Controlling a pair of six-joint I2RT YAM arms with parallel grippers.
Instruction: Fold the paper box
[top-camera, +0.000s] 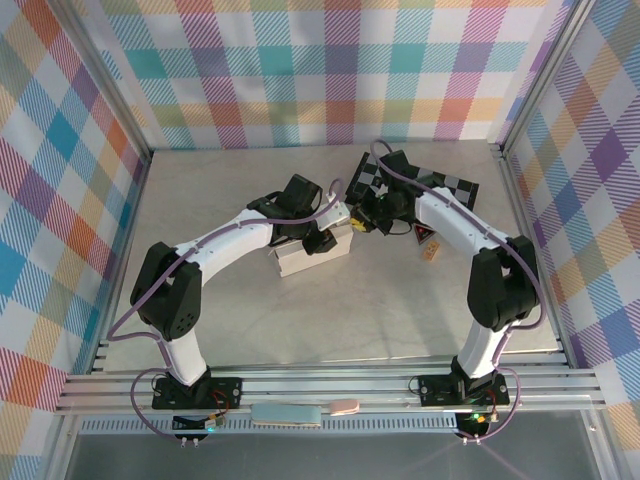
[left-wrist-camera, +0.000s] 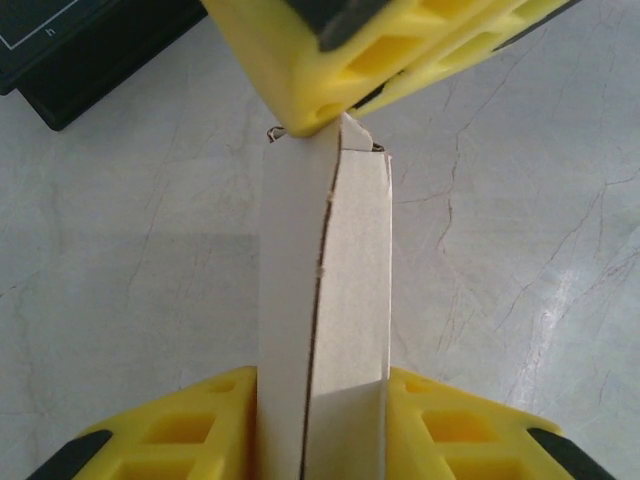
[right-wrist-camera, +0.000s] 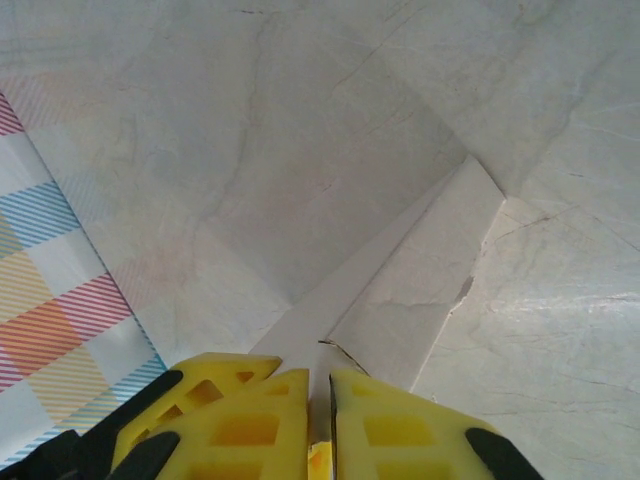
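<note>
Hidden from above: the left gripper (top-camera: 320, 238) and its wrist are covering much of the plain white thin-cardboard paper box (top-camera: 300, 262), so its flaps are hard to make out there.
Cut off: the right arm is crossing over the black-and-grey chequered board (top-camera: 455, 183), leaving just its far edge and corners showing.
Unclear: a dark flat slab (left-wrist-camera: 80, 50) is poking into the corner of the left wrist view; what it is cannot be told.
Box location: the paper box is sitting near the middle of the pale marbled table (top-camera: 220, 330), between the two grippers.
Left arm pose: it is bending at the elbow and reaching in from the left, wrist over the box.
Left gripper (left-wrist-camera: 322, 400): its yellow fingers (left-wrist-camera: 200, 435) are pressing on both sides of an upright folded wall of the paper box (left-wrist-camera: 350, 270), gripping it.
Right arm pose: it is arching in from the right, with the right gripper (top-camera: 357, 222) meeting the box's far right corner.
Right gripper (right-wrist-camera: 320, 385): its yellow fingers are nearly touching, pinching a thin white flap of the paper box (right-wrist-camera: 310, 325).
Edge wear: the flap's edge is showing a small tear.
Surroundings: pastel plaid cloth walls (top-camera: 320, 70) are enclosing the table.
</note>
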